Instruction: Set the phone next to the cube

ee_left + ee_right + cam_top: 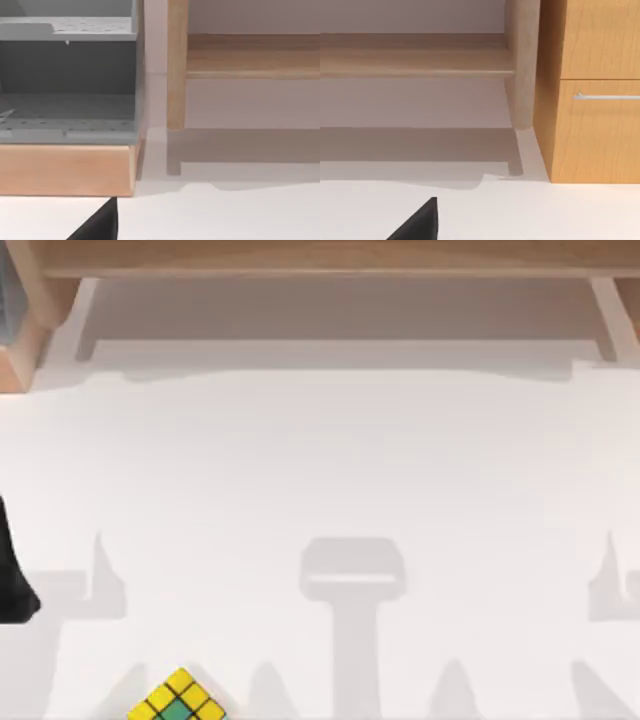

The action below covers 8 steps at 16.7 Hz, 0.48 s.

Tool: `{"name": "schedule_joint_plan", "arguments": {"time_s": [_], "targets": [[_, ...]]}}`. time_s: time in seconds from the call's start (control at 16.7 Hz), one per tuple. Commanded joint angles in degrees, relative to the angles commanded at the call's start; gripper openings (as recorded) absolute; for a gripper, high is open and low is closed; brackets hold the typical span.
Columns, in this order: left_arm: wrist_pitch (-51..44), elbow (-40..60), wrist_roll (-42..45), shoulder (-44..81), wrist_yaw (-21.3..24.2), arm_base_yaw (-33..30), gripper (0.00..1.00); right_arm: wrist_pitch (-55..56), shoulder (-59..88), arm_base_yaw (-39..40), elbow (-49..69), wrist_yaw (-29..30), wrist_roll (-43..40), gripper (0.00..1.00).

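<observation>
The cube (pixel 178 699) is small, with a black grid and yellow and green stickers. It sits at the near edge of the white table, left of centre, partly cut off by the top view's border. A black shape (pixel 15 570) lies at the table's left edge, cut off by the frame; I cannot tell whether it is the phone. A black wedge of my left gripper (pixel 99 225) shows low in the left wrist view, over the white table. The right wrist view has a matching wedge of my right gripper (pixel 419 224). Neither is near the cube.
A wooden shelf frame (pixel 320 258) runs along the table's back edge on slim legs (pixel 522 60). A grey perforated rack on a wooden base (pixel 67 167) stands at the back left. A wooden drawer cabinet (pixel 595 100) stands at the back right.
</observation>
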Motion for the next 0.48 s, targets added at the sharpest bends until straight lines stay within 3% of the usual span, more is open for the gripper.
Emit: {"name": "schedule_joint_plan", "arguments": {"time_s": [0.24, 0.48], "targets": [[0.0, 0.0, 0.0, 0.0, 0.0, 0.0, 1.0, -1.66, 1.97, -1.18, 1.34, 0.04, -1.94, 1.0], [0.0, 0.0, 0.0, 0.0, 0.0, 0.0, 1.0, -9.76, 13.06, -6.73, 7.73, 0.07, -12.24, 1.0]]}}
